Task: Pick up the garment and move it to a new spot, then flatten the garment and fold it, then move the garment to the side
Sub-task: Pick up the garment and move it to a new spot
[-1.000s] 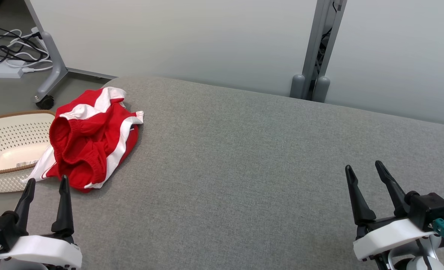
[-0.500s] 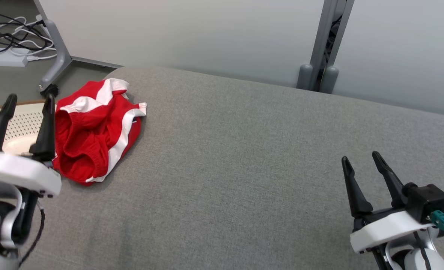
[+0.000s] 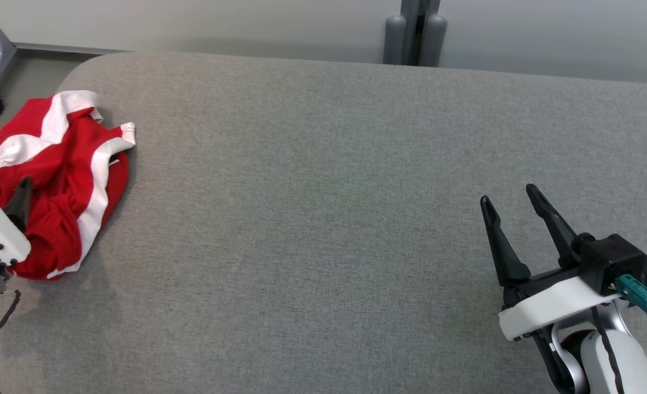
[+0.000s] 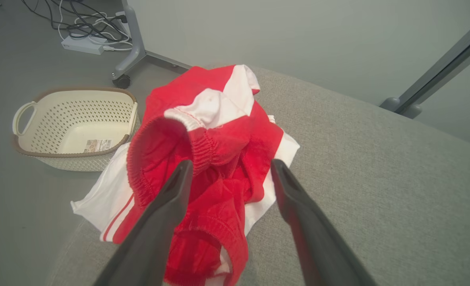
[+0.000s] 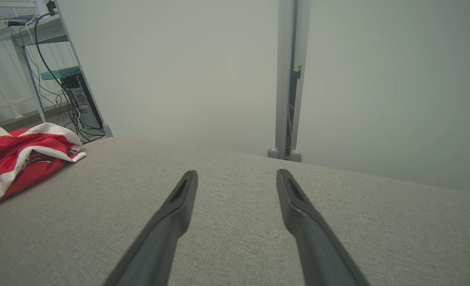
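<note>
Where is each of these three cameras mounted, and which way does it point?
Head view: on the head, looking down on the grey table; right jaws lower right, left jaws at the left edge by the garment.
Left wrist view: on the left wrist, looking along the open left jaws at the garment, basket beyond.
Right wrist view: on the right wrist, looking along the open right jaws across the table towards the wall.
Shared: all three show garment and table.

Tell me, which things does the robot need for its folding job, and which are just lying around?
For the job:
- garment
- left gripper
- right gripper
- table

Just lying about:
- basket
- cables
- stand leg
</note>
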